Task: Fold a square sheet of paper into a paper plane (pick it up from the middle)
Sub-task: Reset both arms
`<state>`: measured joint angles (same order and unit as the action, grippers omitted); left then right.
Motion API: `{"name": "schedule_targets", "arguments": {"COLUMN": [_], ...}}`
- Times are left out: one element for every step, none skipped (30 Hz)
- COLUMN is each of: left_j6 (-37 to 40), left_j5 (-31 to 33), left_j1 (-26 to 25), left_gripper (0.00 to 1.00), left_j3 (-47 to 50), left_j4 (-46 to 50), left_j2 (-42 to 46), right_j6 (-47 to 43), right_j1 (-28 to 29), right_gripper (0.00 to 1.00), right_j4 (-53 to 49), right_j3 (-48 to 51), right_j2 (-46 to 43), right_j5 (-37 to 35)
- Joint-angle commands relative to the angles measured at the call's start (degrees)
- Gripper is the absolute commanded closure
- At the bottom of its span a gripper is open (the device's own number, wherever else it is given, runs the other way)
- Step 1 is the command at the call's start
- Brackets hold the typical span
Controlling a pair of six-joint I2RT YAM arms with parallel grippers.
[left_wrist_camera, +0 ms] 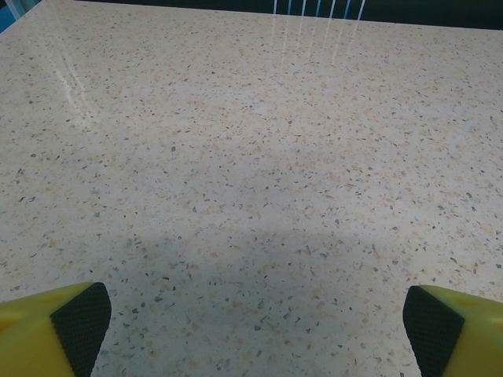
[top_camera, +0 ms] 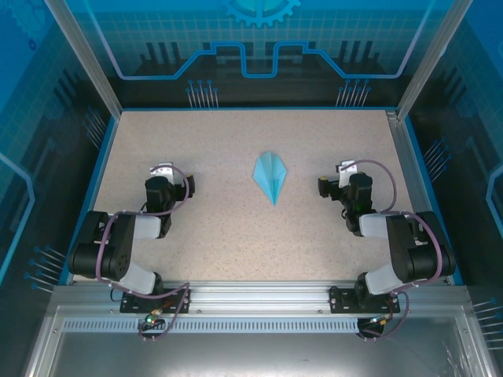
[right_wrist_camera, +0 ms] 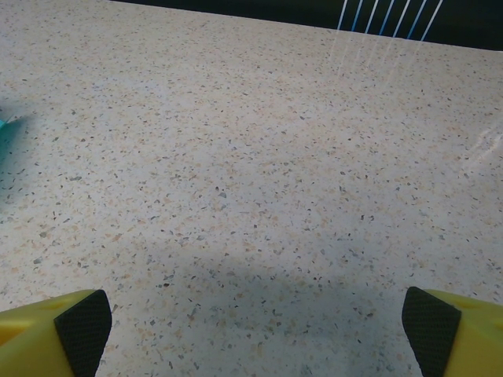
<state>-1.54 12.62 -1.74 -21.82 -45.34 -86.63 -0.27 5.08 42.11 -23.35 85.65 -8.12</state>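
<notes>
The paper plane (top_camera: 270, 174), a small light blue dart with a centre crease, lies flat on the speckled table (top_camera: 236, 236) near the middle, its sharp point toward the arms. A sliver of its cyan edge, the paper plane (right_wrist_camera: 6, 133), shows at the far left of the right wrist view. My left gripper (top_camera: 168, 174) (left_wrist_camera: 255, 326) sits well to its left, open and holding nothing. To the plane's right my right gripper (top_camera: 339, 176) (right_wrist_camera: 256, 326) also stands open over bare table. A flat square sheet of paper is out of view.
Blue-lit panels and aluminium posts (top_camera: 94, 71) wall in the table on the left, right and back. A metal rail (top_camera: 251, 294) carrying both arm bases runs along the near edge. Bare tabletop lies all round the plane.
</notes>
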Motion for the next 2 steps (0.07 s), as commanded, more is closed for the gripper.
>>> {"name": "schedule_targets", "arguments": {"left_j6": [-0.3, -0.3], "left_j5": [0.71, 0.72], "left_j1": [-0.36, -0.36], "left_gripper": [0.01, 0.01], "left_j3": [-1.03, -1.03], "left_j4": [-1.41, -1.41], "left_j2": [-0.2, -0.16], "right_j6": [0.44, 0.45], "right_j1": [-0.56, -0.59], "right_gripper": [0.01, 0.01], "right_j4": [2.01, 2.01], "right_j3": [-0.82, -0.82], "right_j2": [0.4, 0.4], "right_j5": [-0.15, -0.16]}}
